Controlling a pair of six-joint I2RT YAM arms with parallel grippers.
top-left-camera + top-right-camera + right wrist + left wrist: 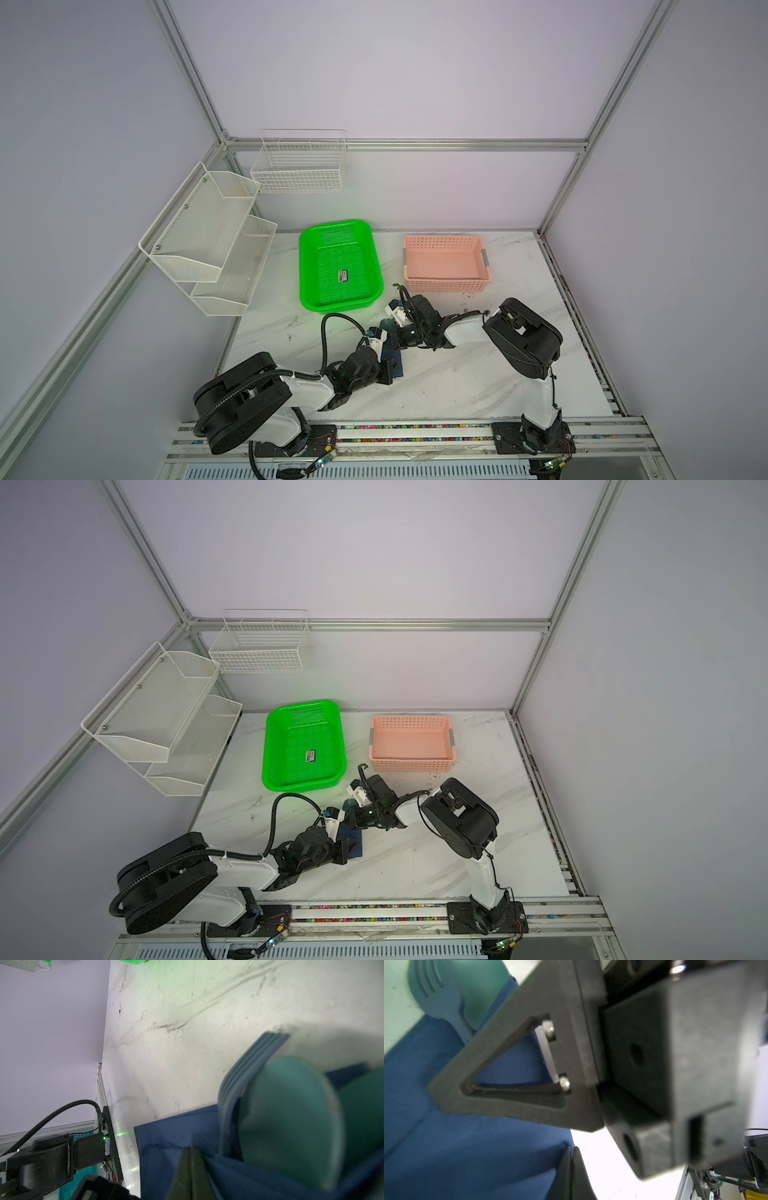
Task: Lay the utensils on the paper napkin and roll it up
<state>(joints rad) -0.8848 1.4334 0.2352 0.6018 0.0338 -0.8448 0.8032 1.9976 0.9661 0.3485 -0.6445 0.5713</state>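
The dark navy paper napkin (467, 1147) (166, 1136) lies bunched at the table's middle, mostly under both arms in both top views (397, 362) (358, 842). Teal utensils rest on it with their heads past its edge: a fork (440, 1001) (249, 1068) and a round spoon (291, 1126). The paper folds up around them. My left gripper (571, 1148) (390, 369) is shut, its tips pinching the napkin's edge where creases meet. My right gripper (191, 1147) is shut on a raised fold beside the spoon. One of its fingers (508, 1095) presses into the paper.
A green basket (307, 266) holding a small printed card (344, 275) and a pink basket (446, 286) stand behind the arms. White mesh shelves (208, 237) and a wire basket (299, 166) hang at the back left. Marble tabletop (457, 382) shows in front.
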